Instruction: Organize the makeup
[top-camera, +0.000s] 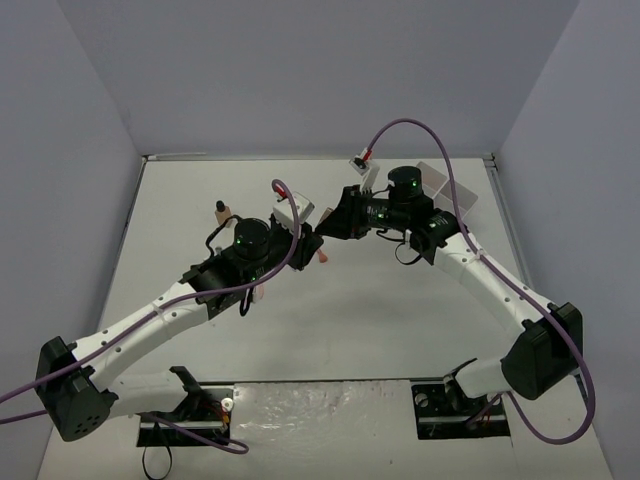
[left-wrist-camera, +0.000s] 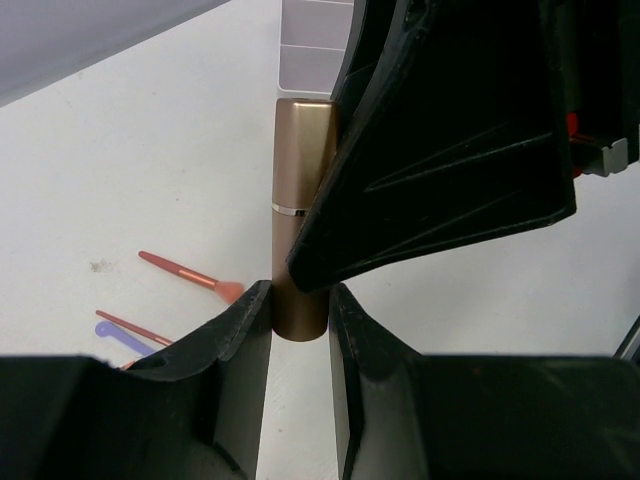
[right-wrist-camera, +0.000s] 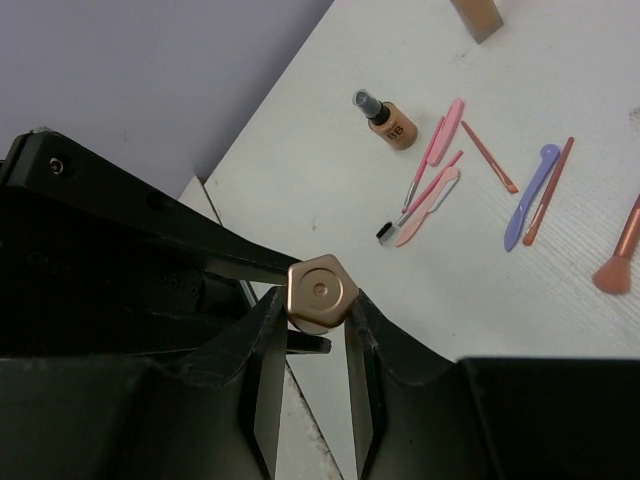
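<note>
Holding 1 gold lipstick tube (left-wrist-camera: 298, 170) between them, your 2 arms were tip to tip near the middle of the top view. Your left gripper (left-wrist-camera: 300, 310) was clamped on the tube's near end, at the lower middle of the left wrist view. Your right gripper (right-wrist-camera: 318, 305) pinched its 5-sided end, both fingers touching it. 1 tan bottle (right-wrist-camera: 388, 120) sat on the white table (right-wrist-camera: 560, 90) at the upper middle of the right wrist view, with pink pencils (right-wrist-camera: 450, 120) just to its right.
</note>
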